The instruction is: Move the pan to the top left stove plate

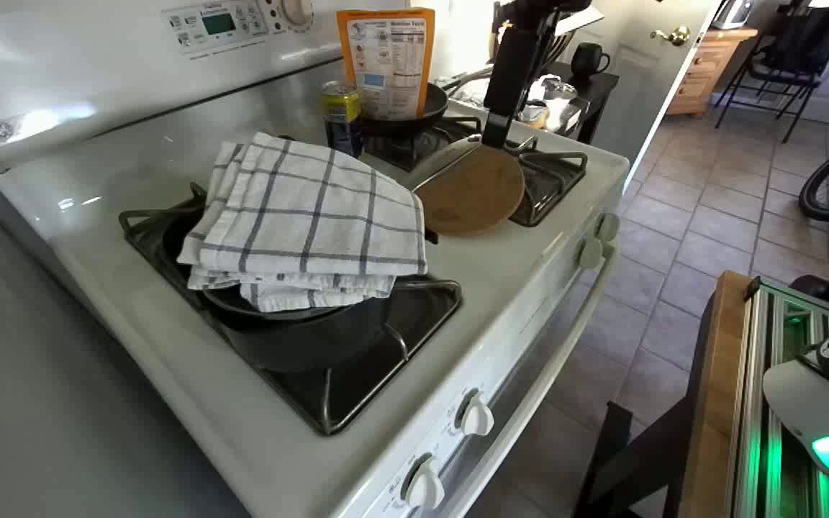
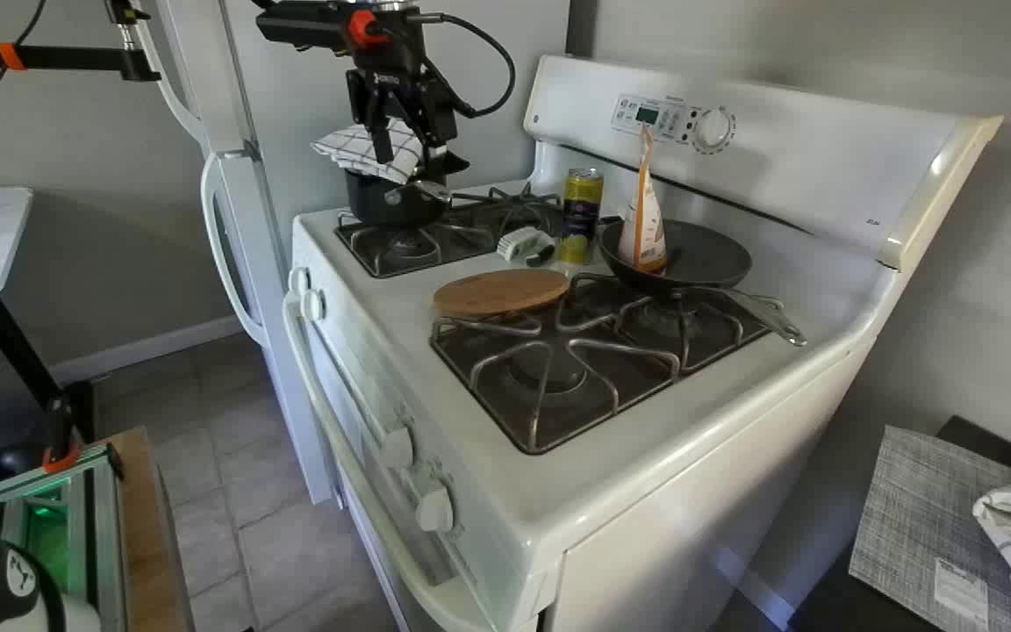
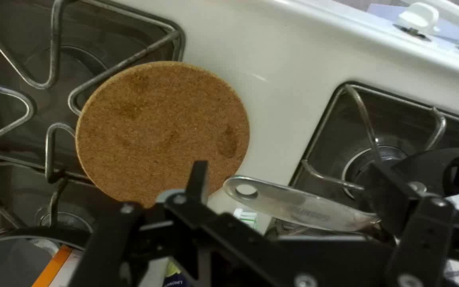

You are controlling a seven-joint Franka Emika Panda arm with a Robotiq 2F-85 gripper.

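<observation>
A shallow dark pan [image 2: 707,254] stands on the back right burner with an orange-edged bag in it; it shows in part in the wrist view [image 3: 10,263]. A deeper dark pot [image 2: 387,200] topped by a folded checked towel [image 1: 314,208] stands on the left grate, towards its front. The top left stove plate [image 2: 527,206] is the back part of that grate. My gripper [image 2: 407,160] is open above the pot's silver handle [image 3: 293,207]. In the wrist view my gripper [image 3: 297,185] has the handle lengthwise between its fingers, not clamped. One finger shows in an exterior view [image 1: 501,119].
A brown cork disc [image 3: 161,131] lies by the right grate [image 2: 549,377]. A yellow-topped can [image 2: 581,215] and a small white brush [image 2: 525,246] stand between the grates. The control panel [image 2: 672,123] rises at the back.
</observation>
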